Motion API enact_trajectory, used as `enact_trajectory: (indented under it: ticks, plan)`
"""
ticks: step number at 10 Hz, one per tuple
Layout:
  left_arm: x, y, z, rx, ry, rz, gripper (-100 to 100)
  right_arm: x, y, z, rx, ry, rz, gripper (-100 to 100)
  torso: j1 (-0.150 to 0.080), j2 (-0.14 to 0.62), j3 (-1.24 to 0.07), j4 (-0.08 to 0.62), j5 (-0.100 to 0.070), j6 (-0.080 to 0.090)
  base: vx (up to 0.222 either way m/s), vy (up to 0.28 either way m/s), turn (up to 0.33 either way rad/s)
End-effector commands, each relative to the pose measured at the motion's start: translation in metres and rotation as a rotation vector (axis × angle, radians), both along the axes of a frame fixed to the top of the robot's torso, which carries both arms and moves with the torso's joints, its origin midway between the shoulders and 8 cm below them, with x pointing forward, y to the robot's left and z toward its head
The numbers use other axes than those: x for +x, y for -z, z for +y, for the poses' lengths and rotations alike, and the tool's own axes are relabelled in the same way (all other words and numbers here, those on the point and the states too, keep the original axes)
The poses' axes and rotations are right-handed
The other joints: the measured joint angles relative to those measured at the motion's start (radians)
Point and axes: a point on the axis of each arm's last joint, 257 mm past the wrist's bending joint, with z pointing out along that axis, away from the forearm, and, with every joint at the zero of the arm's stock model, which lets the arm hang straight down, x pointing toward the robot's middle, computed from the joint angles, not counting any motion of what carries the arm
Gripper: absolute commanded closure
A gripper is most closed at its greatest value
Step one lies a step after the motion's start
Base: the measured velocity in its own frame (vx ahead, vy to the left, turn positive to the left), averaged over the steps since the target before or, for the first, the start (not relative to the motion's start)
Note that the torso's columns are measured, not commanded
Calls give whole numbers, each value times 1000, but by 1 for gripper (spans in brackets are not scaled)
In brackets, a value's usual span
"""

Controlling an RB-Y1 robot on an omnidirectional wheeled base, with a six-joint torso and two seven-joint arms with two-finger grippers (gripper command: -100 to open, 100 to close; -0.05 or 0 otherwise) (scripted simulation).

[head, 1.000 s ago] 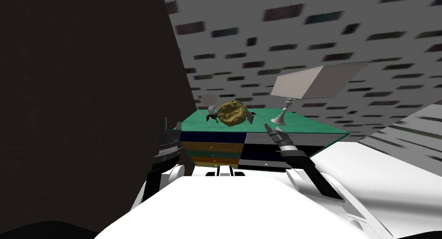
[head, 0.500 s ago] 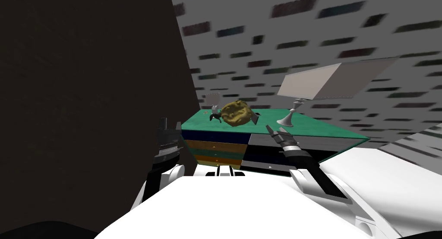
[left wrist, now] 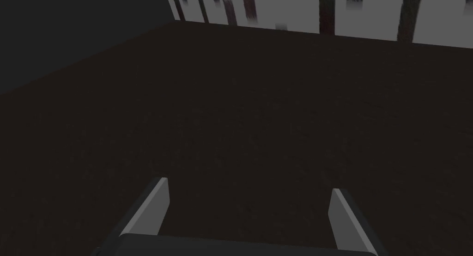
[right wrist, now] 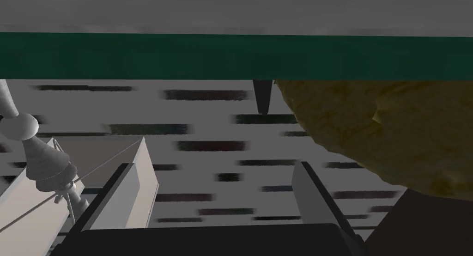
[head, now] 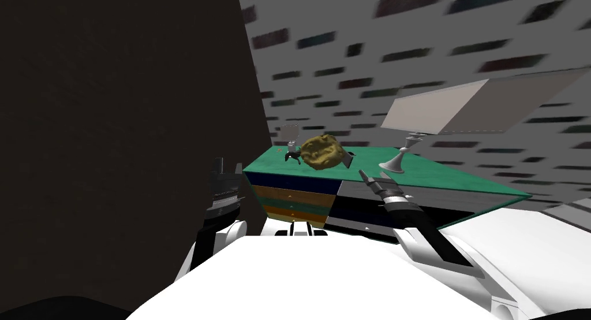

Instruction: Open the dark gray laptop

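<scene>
**Head view.** You are standing close to a green-topped chest [head: 438, 175] with banded drawer fronts. On its top sit a yellow-brown lump [head: 322, 151], a lamp [head: 398, 160] with a broad pale shade, and a small dark object [head: 292, 155]. The dark grey laptop [head: 346, 159] is judged to be the dark slab edge showing just beside the lump, on the lamp's side. Whether its lid is shut cannot be told from here. The right gripper [head: 363, 174] hangs at the chest's front edge, short of the slab. The left gripper [head: 226, 168] is held apart at the chest's left corner.

**Left wrist view.** The fingers [left wrist: 152, 211] stand wide apart and hold nothing. They face a flat dark brown surface [left wrist: 258, 110].

**Right wrist view.** The fingers [right wrist: 138, 188] are spread and empty. They point level with the green top's edge, where a dark pointed piece shows ahead, next to the lump.

**Finding.** The step in hand is the approach, and no contact has been made. Your next move calls for raising the right hand above the top, clearing the lump and lamp, and reaching the lid's free edge.
</scene>
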Motion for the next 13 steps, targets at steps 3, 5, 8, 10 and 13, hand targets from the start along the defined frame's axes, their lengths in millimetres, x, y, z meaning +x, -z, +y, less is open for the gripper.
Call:
enact_trajectory:
  ticks: [3, 5, 8, 10, 13]
  plan:
    - [0, 0, 0, 0, 0, 0, 0, -1, 5, -21, -138, 58, 63, -100, 0, 0, 0, 0, 0, 0, 2, 25, 79]
    - [0, 0, 0, 0, 0, 0, 0, -3, 9, -34, -204, 89, 101, -100, 0, 0, 0, 0, 0, 0, 4, 36, 111]
    - [0, 0, 0, 0, 0, 0, 0, -5, 13, -48, -286, 122, 143, -100, -1, 0, 0, 0, 0, 0, 3, 22, 69]
    - [0, 0, 0, 0, 0, 0, 0, -7, 16, -61, -354, 150, 182, -100, 0, 0, 0, 0, 0, 0, 6, 30, 106]
    - [0, 0, 0, 0, 0, 0, 0, -12, 20, -86, -460, 198, 251, -100, -1, 0, 0, 0, 0, 0, 9, 35, 113]
